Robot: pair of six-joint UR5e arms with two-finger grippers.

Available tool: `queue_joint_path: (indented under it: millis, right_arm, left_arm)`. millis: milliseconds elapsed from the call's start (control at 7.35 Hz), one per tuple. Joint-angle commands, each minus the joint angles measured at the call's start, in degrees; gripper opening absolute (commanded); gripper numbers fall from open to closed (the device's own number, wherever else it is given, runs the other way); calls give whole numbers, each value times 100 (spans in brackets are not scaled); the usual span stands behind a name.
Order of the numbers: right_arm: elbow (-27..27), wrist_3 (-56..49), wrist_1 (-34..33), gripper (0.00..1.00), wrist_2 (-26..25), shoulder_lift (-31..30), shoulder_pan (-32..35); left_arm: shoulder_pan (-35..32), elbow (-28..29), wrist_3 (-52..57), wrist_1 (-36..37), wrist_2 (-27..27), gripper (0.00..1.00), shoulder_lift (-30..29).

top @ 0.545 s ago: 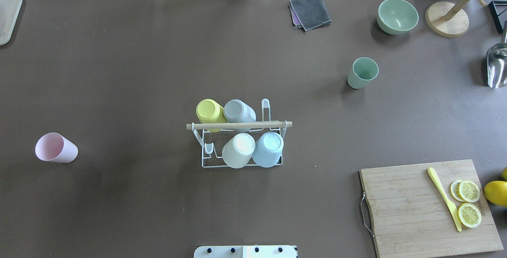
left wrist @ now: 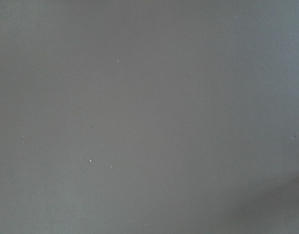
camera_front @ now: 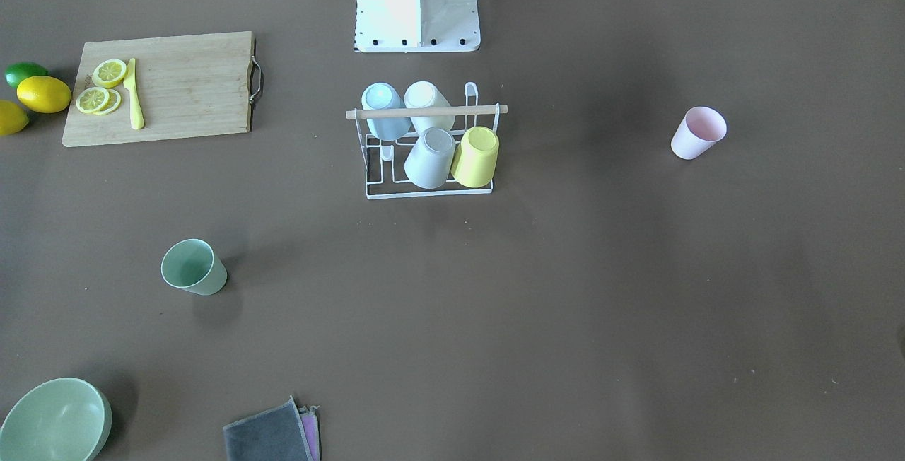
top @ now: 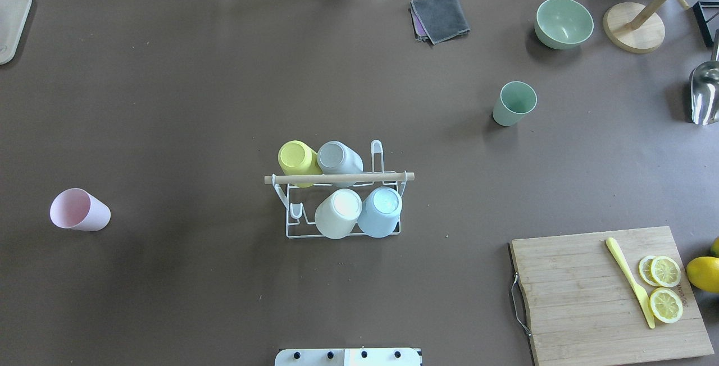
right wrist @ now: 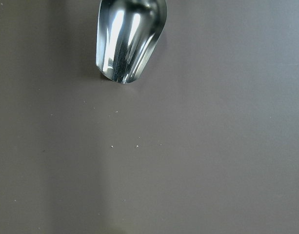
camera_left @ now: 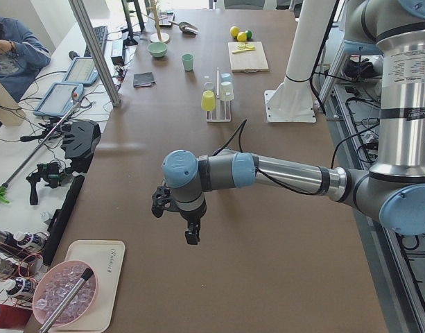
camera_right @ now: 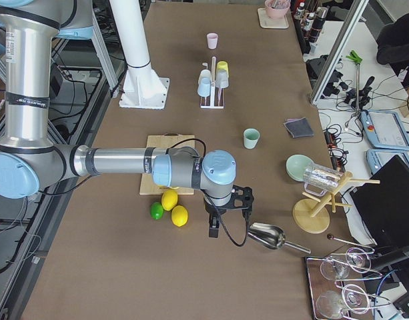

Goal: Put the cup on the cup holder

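The white wire cup holder (top: 393, 175) with a wooden dowel handle stands mid-table, also in the front view (camera_front: 360, 114). It holds several upturned cups: yellow (top: 296, 158), grey (top: 337, 158), cream (top: 338, 213) and light blue (top: 382, 211). A pink cup (top: 78, 210) stands upright far to its left, a green cup (top: 514, 104) to its back right. My left gripper (camera_left: 190, 236) hangs over bare table far from the holder. My right gripper (camera_right: 213, 230) hangs beside a metal scoop (right wrist: 127, 36). Both are empty, but they show only in side views, so I cannot tell whether they are open or closed.
A wooden cutting board (top: 573, 293) with lemon slices and a yellow knife (top: 629, 282) lies front right, lemons (top: 703, 273) beside it. A green bowl (top: 563, 22), a grey cloth (top: 440, 17) and a wooden stand (top: 633, 28) sit at the back. A tray (top: 11, 23) is back left.
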Motion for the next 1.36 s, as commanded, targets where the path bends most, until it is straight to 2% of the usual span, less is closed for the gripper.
queue_joint_path:
  millis: [0,1225]
  right_arm:
    - [-1,1,0,100,-1,7,0]
    - [-9,28,-8,100,8,34,0]
  left_arm:
    - [0,65,2,-173,9,99,24]
    - [9,189,-50,-297,0,99,15]
